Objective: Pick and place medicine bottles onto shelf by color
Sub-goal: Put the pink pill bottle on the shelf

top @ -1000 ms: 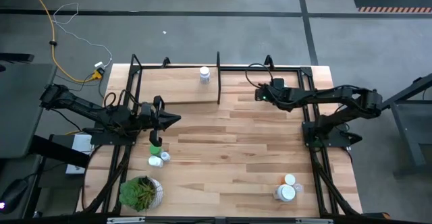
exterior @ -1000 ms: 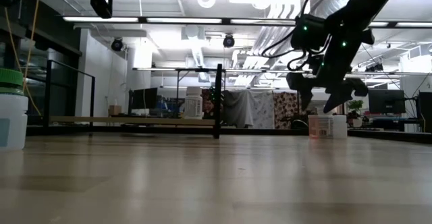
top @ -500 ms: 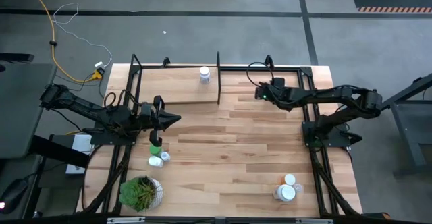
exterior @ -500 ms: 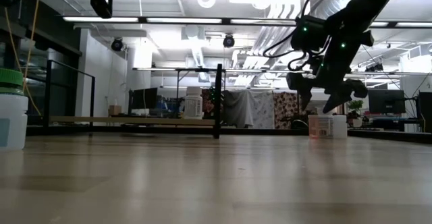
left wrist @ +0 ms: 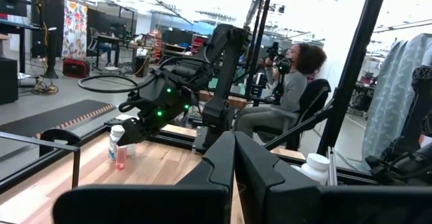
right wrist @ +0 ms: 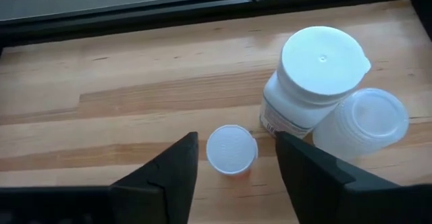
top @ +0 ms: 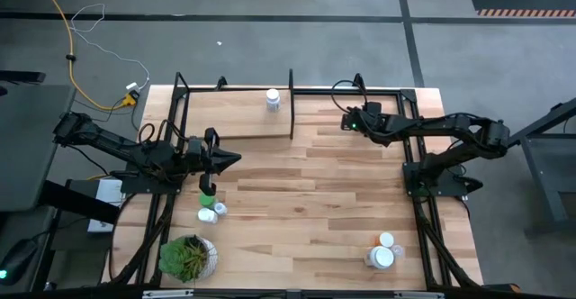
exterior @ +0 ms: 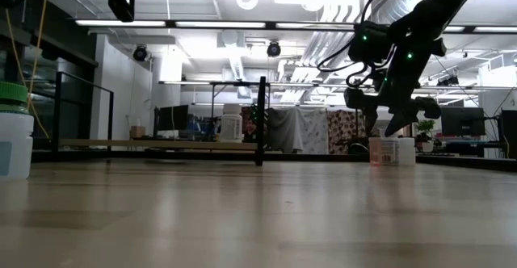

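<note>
A small orange bottle with a white cap (right wrist: 231, 150) stands on the table at the far right, beside a larger white bottle (right wrist: 317, 75) and a pale bottle (right wrist: 361, 119). My right gripper (right wrist: 234, 158) is open above it, slanting down, one finger on each side of the cap and clear of it. In the high view the gripper (top: 346, 120) hides these bottles. One white bottle (top: 273, 100) stands on the shelf (top: 243, 130). My left gripper (top: 236, 159) waits shut at the left, above a green bottle (top: 208, 191) and two white ones (top: 213, 212).
A potted plant (top: 188, 256) stands at the near left corner. Another white bottle, an orange one with a white cap and a small clear one sit near the front right. Black frame rods (top: 291, 101) rise around the shelf and along the table's sides. A person sits beyond the table (left wrist: 290, 89).
My right gripper's fingers have drawn somewhat closer together around the small orange bottle while staying in place. The bottles have not moved.
</note>
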You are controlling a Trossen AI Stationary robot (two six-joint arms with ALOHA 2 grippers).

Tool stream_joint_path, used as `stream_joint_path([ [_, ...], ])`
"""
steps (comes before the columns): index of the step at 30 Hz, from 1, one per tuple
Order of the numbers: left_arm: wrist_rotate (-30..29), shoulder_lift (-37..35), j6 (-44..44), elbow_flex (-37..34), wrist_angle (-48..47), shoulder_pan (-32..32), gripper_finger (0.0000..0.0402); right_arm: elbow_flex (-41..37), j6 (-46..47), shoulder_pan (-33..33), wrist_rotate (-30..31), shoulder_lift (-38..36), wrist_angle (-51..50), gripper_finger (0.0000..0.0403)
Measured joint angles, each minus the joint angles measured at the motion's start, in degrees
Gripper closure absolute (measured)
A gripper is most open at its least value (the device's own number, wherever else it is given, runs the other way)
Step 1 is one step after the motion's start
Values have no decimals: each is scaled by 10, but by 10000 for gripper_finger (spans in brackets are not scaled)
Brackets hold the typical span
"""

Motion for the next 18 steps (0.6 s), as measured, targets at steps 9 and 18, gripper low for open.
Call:
stream_joint_path([
  [9, 0, 0, 0, 0, 0, 0, 401, 0, 0, -4, -6, 0, 16, 215],
  [18, 0, 0, 0, 0, 0, 0, 401, 0, 3, -12, -8, 62, 47, 214],
])
